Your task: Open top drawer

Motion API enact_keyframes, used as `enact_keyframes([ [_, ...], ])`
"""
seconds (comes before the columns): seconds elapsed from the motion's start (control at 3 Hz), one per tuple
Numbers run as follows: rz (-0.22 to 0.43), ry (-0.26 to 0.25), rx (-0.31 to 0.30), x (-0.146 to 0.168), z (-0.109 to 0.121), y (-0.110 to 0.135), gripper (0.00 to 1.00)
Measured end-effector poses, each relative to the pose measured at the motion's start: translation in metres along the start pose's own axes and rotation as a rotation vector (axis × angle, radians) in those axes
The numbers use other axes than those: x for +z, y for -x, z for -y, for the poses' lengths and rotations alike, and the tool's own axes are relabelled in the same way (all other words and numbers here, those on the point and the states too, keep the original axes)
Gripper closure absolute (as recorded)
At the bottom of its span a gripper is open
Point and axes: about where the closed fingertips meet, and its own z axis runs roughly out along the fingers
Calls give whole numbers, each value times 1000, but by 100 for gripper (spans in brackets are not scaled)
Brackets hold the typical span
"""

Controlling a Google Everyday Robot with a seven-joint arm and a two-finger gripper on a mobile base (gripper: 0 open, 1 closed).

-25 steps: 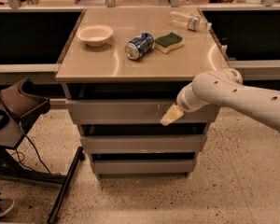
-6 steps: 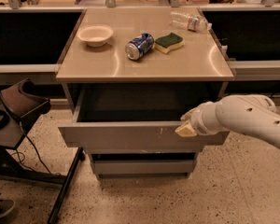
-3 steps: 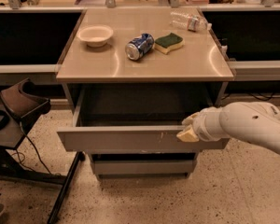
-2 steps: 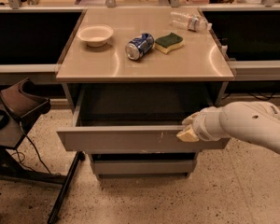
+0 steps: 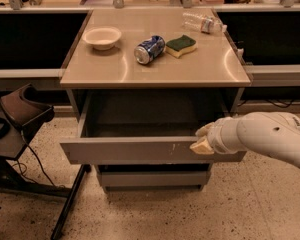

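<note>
Well to the right of centre, the gripper (image 5: 202,140) sits at the top edge of the top drawer (image 5: 140,151), its pale tan tip against the right end of the flat grey front; it is clamped on that edge. Behind it the thick white arm (image 5: 270,136) runs off to the right edge of the picture. The top drawer stands open, jutting out towards the camera from beneath the counter (image 5: 200,69), and its plain grey inside is in shadow. Small white scuff marks (image 5: 174,147) show on the front panel just left of the gripper. Under the open drawer a narrower grey drawer front (image 5: 152,178) lies flush in the cabinet. On the counter above, a blue can (image 5: 149,49) lies on its side near the middle, with a green and yellow sponge (image 5: 180,45) just beside it on the right. A shallow pale bowl (image 5: 102,37) stands well apart at the back left, and a clear plastic bottle (image 5: 202,22) lies on its side at the back right. The cabinet stands on a speckled floor (image 5: 240,204), and at the left a dark brown curved seat (image 5: 25,109) rests on a black stand
</note>
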Motion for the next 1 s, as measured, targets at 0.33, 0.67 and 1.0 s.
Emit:
enact_keyframes([
  [0.33, 4, 1, -2, -2, -8, -6, 100],
  [0.67, 4, 1, -2, -5, -7, -4, 100],
  [1.0, 7, 2, -3, -7, -14, -9, 100],
])
